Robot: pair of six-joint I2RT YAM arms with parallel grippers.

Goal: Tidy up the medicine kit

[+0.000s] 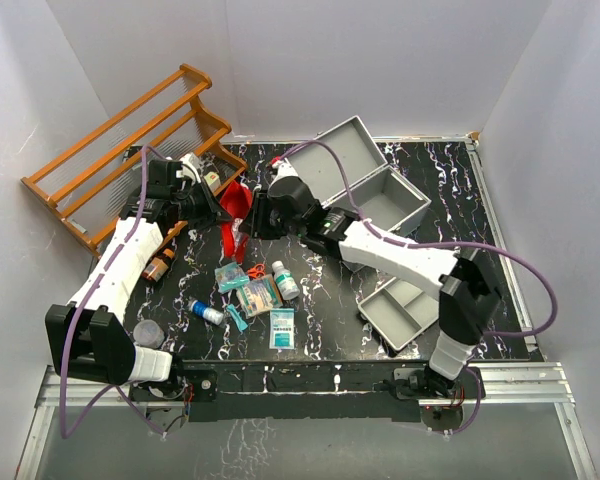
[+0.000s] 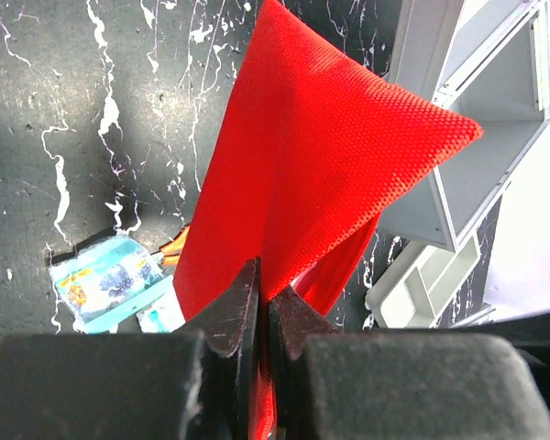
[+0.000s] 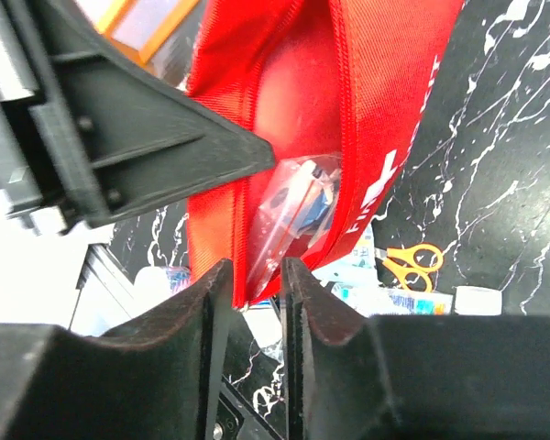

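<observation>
Standing open toward the far edge of the black marbled table [image 1: 310, 350], right of its middle, the medicine kit [image 1: 405, 200] is seen with its lid thrown back toward the far wall. A grey divided tray [image 1: 395, 318] is laid apart from it, nearer the near right corner.

A red pouch [image 1: 237, 215] is held up off the table between the two grippers, left of the kit. The left gripper [image 2: 264, 316] is clenched on a fold of the red fabric, as its wrist view shows, with the kit's pale wall beyond the pouch. The right gripper [image 3: 255, 291] is opening by the pouch's lower rim, the table showing through the narrow gap between its fingers [image 3: 215, 302]. A clear packet [image 3: 298, 206] is seen inside the pouch mouth.

Loose supplies are scattered toward the near edge, left of centre: orange-handled scissors [image 1: 255, 270], a white bottle [image 1: 285, 282], several printed packets [image 1: 260, 297] and a blue tube [image 1: 207, 312]. A brown bottle [image 1: 158, 268] is lying at the left edge beside the left arm. An orange wooden rack [image 1: 130, 150] is leaned at the far left corner.
</observation>
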